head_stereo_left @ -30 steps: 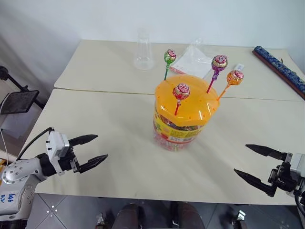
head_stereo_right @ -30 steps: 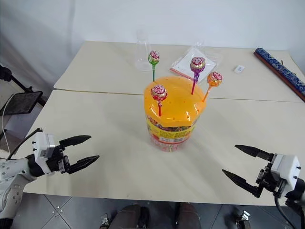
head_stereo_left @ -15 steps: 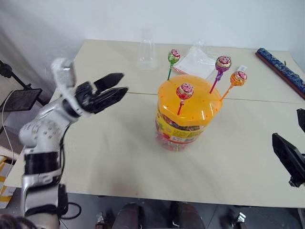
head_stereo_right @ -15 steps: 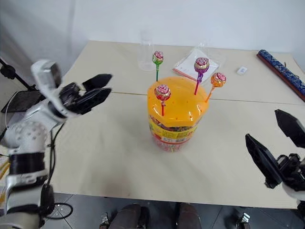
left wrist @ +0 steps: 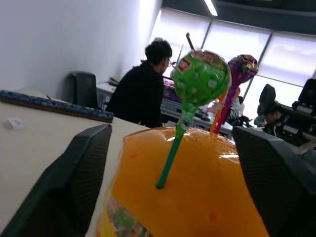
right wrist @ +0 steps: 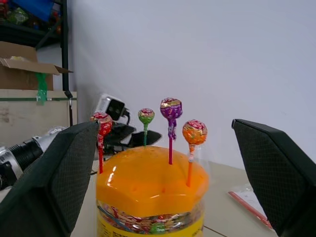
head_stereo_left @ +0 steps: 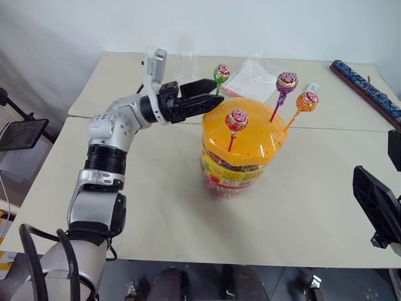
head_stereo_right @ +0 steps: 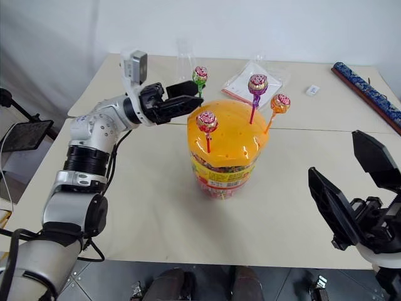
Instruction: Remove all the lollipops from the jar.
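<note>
Left gripper (head_stereo_left: 210, 94), two black fingers on a silver-grey arm, reaches across the beige table (head_stereo_left: 150, 188) at lid height, tips just beside the green-stick lollipop. Fingers apart; in the left wrist view the green-stick lollipop (left wrist: 200, 81) stands in the gap between them, touched by neither. Nothing held.

Behind the left gripper: small clear plastic cup (head_stereo_left: 187, 59), upright, near the table's far edge.

Centre: the jar (head_stereo_left: 241, 157), a large clear plastic tub with a yellow-red label and an orange domed lid (head_stereo_left: 247, 128) dotted with small holes, stands upright on the near table panel. All four lollipops are in the lid, sticks planted in holes, heads up: green-stick one (head_stereo_left: 221, 74) at the far left rim, red-stick one (head_stereo_left: 237, 120) nearest the front, purple-stick one (head_stereo_left: 286, 81) at the back, orange-stick one (head_stereo_left: 307, 101) leaning out over the right rim.

Behind the jar: flat clear plastic bag with a red edge (head_stereo_left: 254, 78), lying on the table. Small white tag (head_stereo_right: 311, 90) further right. Dark blue patterned strip (head_stereo_left: 366, 91) along the far right edge.

Right gripper (head_stereo_right: 360, 188), raised high at the near right, well apart from the jar, black fingers spread wide, empty.
</note>
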